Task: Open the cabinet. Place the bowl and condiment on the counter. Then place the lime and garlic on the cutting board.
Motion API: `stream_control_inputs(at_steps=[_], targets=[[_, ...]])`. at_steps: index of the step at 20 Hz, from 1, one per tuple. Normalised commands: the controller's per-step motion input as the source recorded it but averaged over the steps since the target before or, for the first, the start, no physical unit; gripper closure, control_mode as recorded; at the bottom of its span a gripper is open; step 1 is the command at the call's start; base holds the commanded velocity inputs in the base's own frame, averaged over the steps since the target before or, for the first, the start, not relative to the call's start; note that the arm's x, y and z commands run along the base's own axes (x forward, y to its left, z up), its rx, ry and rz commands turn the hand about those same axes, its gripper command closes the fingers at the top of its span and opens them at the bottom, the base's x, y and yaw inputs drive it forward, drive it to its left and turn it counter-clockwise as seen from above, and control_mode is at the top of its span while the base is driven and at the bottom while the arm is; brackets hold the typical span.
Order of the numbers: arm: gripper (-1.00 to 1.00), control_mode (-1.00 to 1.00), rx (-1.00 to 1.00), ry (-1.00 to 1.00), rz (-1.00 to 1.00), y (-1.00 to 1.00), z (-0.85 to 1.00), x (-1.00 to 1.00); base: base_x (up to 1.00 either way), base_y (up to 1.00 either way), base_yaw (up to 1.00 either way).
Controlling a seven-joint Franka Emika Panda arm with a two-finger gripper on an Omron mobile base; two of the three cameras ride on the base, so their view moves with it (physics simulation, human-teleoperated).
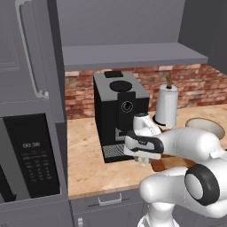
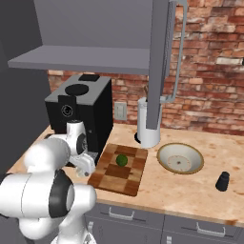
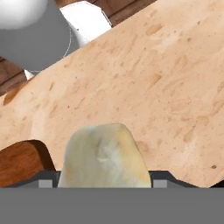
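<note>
While hand cam shows garlic (image 3: 104,155) betw tool (image 3: 103,183) tips, grip unclear; lime (image 2: 122,160) on cutting board (image 2: 114,178).

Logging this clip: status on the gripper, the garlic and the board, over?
Gripper low over counter, jaws around garlic, grip unconfirmed. Lime already on cutting board; bowl and condiment on counter. Coffee machine close beside arm.

The cabinet (image 2: 159,62) door stands open. On the counter (image 2: 190,188): bowl (image 2: 180,157) upright, condiment (image 2: 222,181) at its 4 o'clock. Lime (image 2: 122,160) (dark green) sits mid cutting board (image 2: 119,169); garlic (image 3: 104,155) is off-board.
</note>
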Motion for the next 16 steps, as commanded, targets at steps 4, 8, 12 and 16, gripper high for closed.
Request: stream_control_inputs(at_steps=[4, 8, 12, 16], targets=[[1.00, -1.00, 0.01, -0.16, -0.09, 0.05, 0.01, -0.53, 0.00, 0.00, 0.00], [1.00, -1.00, 0.03, -0.25, -0.04, 0.16, 0.07, -0.92, 0.00, 0.00, 0.00], [1.00, -1.00, 0.05, -0.30, 0.00, 0.10, 0.44, -0.74, 0.00, 0.00, 0.00], [1.00, -1.00, 0.03, -0.31, -0.05, -0.02, 0.91, -0.52, 0.00, 0.00, 0.00]])
